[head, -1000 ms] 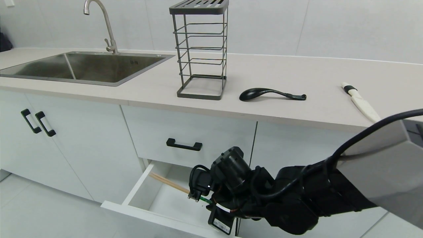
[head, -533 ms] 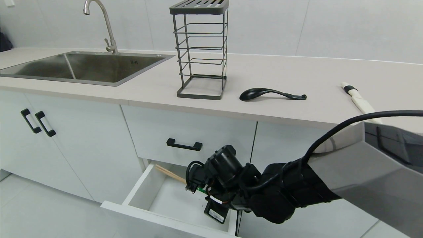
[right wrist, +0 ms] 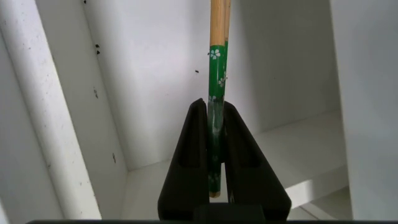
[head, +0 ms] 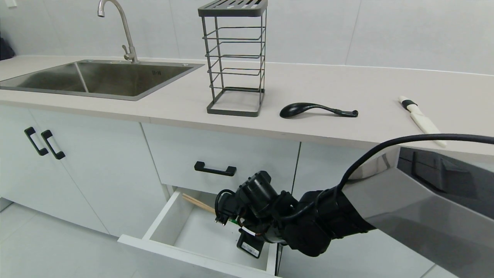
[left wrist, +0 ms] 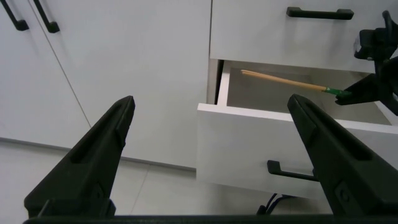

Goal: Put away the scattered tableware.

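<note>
While the right claw (right wrist: 214,107) pinches chopsticks (right wrist: 219,25) inside the open drawer (head: 163,214), the left claw (left wrist: 211,99) gapes.

the bamboo chopsticks (right wrist: 219,74), green and flower-printed at one end, are being pinched at that end by the right gripper (right wrist: 216,118) and are slanting into the open drawer (head: 181,247). the black spoon (head: 316,109) is lying on the counter (head: 347,85), and the white, black-banded knife (head: 420,119) is lying well apart, nearer the front edge.
</note>
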